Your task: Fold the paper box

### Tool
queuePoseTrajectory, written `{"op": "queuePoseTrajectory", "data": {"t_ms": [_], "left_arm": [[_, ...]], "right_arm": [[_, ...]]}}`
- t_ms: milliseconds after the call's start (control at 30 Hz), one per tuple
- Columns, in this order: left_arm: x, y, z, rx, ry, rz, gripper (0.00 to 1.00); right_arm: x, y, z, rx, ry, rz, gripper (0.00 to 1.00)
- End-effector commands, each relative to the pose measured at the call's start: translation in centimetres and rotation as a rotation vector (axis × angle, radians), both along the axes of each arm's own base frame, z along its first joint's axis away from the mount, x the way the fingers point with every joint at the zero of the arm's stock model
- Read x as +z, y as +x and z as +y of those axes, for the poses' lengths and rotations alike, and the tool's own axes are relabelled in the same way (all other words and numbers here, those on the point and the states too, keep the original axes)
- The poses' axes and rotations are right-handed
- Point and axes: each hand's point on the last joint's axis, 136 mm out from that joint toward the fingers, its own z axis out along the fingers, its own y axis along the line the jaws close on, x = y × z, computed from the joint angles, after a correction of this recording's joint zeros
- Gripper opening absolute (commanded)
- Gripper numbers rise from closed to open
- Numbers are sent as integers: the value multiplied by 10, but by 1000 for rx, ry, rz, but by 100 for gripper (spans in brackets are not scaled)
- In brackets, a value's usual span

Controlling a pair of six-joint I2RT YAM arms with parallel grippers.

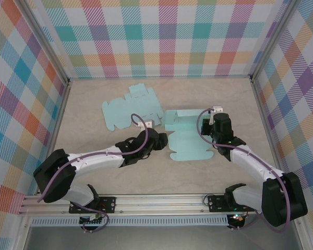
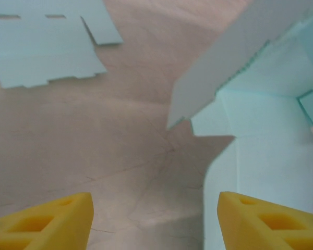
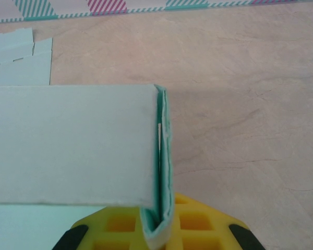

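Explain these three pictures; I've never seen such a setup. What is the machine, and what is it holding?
These are two robot arms bolted at the near edge of the table, each ending in a two-finger gripper. The overhead picture looks down from behind them; the other two come from cameras on the wrists, yellow fingers at the bottom. On the table lie a flat paper box blank and a partly folded paper box. The right gripper is shut on a doubled-over wall of the folded box. The left gripper hovers open at that box's edge, gripping nothing.
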Motion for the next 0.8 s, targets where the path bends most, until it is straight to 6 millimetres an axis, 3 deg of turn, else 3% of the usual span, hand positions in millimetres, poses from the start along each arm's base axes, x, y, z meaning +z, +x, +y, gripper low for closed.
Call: {"op": "queuePoseTrajectory", "data": {"t_ms": [0, 367, 767], "left_arm": [[13, 4, -34, -60, -99, -17, 66], [20, 36, -54, -24, -71, -63, 63], [34, 42, -87, -120, -124, -82, 51]], "right_arm": [[3, 1, 5, 24, 10, -22, 0], [6, -2, 5, 29, 19, -37, 0], [7, -3, 7, 36, 26, -39, 0]]}}
